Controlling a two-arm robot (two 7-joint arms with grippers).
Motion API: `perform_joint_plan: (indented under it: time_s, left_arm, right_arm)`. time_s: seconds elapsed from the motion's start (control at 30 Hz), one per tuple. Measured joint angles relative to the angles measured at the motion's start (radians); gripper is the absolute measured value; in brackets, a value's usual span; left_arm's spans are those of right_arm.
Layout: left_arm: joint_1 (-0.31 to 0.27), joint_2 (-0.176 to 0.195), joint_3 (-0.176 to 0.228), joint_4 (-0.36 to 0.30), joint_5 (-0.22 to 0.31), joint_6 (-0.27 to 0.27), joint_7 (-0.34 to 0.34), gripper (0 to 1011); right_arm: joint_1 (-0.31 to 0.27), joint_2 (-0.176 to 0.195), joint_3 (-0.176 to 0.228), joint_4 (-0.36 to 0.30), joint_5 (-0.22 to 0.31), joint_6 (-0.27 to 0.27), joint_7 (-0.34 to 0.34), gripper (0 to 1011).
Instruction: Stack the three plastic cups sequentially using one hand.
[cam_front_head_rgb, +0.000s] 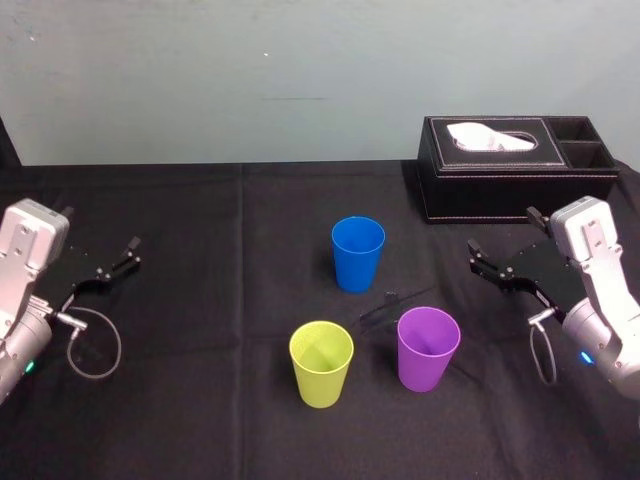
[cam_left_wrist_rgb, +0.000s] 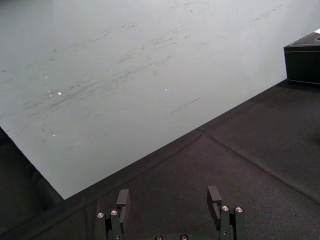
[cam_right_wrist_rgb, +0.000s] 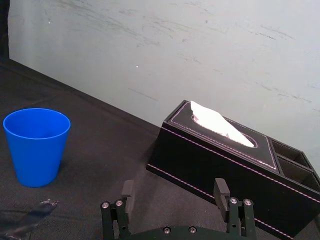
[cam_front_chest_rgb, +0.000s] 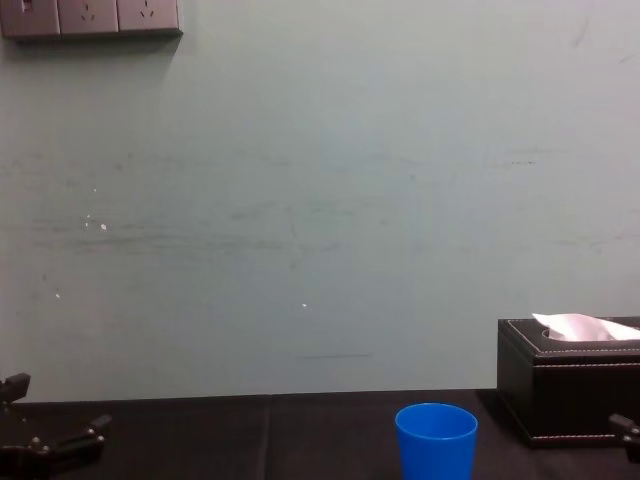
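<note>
**Item 1 – left gripper** (cam_left_wrist_rgb: 169, 199): far left of the table (cam_front_head_rgb: 200, 330), low over the black cloth, well apart from all cups. Fingers apart, nothing btwn them. Looks idle. Leave it there, since the job wants one hand only.

**Item 2 – yellow-green cup** (cam_front_head_rgb: 321, 362): front, left of centre. Upright, mouth up, long axis vertical, taper narrowing to the base. Empty, touching nothing.

**Item 3 – blue cup** (cam_front_head_rgb: 358, 253): farther back, near centre, apart from the other two. Same orient.: upright, mouth up, axis vertical.

**Item 4 – purple cup** (cam_front_head_rgb: 428, 348): front, just right of the yellow-green cup w/ a gap btwn. Upright, mouth up, axis vertical.

**Item 5 – right gripper** (cam_right_wrist_rgb: 174, 192): right side, low, pointing back toward the tissue box. It is nearest the purple cup but not touching it. Fingers spread, holding nothing.

**Item 6 – tissue box** (cam_front_head_rgb: 515, 168): back right, behind the right gripper. Not part of the job; steer clear of it.

**Status:** first stack not begun, I judge; no cup sits in another.

**Next move, prob.:**
- You bring the right gripper to the purple cup and pinch one wall at the rim.
- You lift straight up and carry it over a neighbour.
- You line up the two axes and lower it base-first into the open mouth.

All mouths face up, so no flipping is needed. The walls look thin and smooth, so squeeze lightly.
</note>
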Motion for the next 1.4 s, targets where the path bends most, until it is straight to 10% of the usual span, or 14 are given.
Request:
perform_joint_plan:
  time_s: [1.4]
  left_arm:
    - [0.000,0.000,0.000,0.000,0.000,0.000,0.000,1010]
  right_arm:
    - [-0.002,-0.001,0.002,-0.002,-0.001,0.000,0.000,1000]
